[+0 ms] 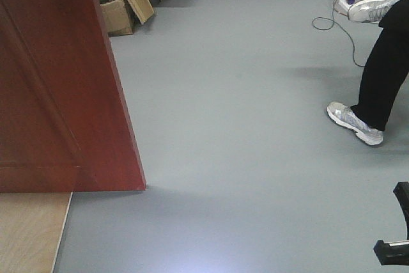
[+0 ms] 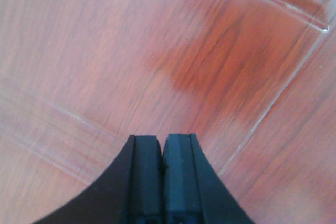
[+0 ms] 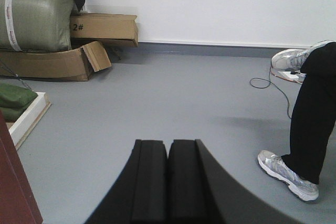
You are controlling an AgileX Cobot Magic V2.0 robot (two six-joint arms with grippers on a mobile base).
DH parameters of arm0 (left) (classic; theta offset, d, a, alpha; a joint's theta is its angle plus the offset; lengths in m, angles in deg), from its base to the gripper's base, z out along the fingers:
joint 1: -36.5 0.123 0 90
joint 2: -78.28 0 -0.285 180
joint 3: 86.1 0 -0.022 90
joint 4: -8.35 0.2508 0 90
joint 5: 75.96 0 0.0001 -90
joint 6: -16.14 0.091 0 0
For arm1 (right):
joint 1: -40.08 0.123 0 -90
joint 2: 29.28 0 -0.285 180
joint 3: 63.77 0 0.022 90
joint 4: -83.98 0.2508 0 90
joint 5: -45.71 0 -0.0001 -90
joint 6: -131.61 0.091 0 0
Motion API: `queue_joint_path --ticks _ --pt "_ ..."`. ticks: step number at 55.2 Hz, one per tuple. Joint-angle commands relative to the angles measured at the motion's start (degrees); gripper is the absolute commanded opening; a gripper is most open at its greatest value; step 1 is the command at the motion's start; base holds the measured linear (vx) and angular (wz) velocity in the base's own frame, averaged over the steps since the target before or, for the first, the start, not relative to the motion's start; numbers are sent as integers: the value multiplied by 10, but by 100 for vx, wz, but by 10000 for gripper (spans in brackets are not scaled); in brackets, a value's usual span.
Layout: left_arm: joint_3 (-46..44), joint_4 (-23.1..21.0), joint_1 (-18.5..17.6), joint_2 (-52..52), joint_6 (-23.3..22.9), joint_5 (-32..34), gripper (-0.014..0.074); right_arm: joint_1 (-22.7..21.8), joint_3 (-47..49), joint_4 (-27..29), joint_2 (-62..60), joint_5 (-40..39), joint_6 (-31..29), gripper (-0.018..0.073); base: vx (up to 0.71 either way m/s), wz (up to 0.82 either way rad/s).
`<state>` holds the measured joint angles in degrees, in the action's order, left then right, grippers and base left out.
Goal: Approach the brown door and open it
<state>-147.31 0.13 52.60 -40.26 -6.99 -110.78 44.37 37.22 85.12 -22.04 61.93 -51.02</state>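
The brown door (image 1: 57,94) stands swung open at the left of the front view, its free edge slanting down to the grey floor. Its red-brown panelled face (image 2: 210,61) fills the left wrist view, very close. My left gripper (image 2: 162,139) is shut and empty, its tips right at the door face; touching or not, I cannot tell. My right gripper (image 3: 168,144) is shut and empty, pointing over the open floor. A sliver of the door's edge (image 3: 16,182) shows at its lower left. A black piece of the right arm (image 1: 396,247) shows at the front view's lower right.
A person's leg in black trousers (image 1: 383,75) and grey sneakers (image 1: 354,123) stands on the right. Cardboard boxes (image 3: 79,51) and a green sack (image 3: 34,14) lie at the back left. A power strip with cable (image 1: 345,4) lies far right. A wooden board (image 1: 29,231) lies below the door.
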Motion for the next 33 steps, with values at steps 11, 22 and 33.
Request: queue_joint_path --ticks 11,22,33 --pt "-13 44 -67 103 0 1 -4 0 -3 -4 -8 -47 -3 0 0 0" --pt "-13 46 -166 175 0 8 -4 0 -3 -4 -8 -47 -3 0 0 0" --pt "32 105 -219 226 0 60 -4 0 -3 -4 -8 -47 -3 0 0 0"
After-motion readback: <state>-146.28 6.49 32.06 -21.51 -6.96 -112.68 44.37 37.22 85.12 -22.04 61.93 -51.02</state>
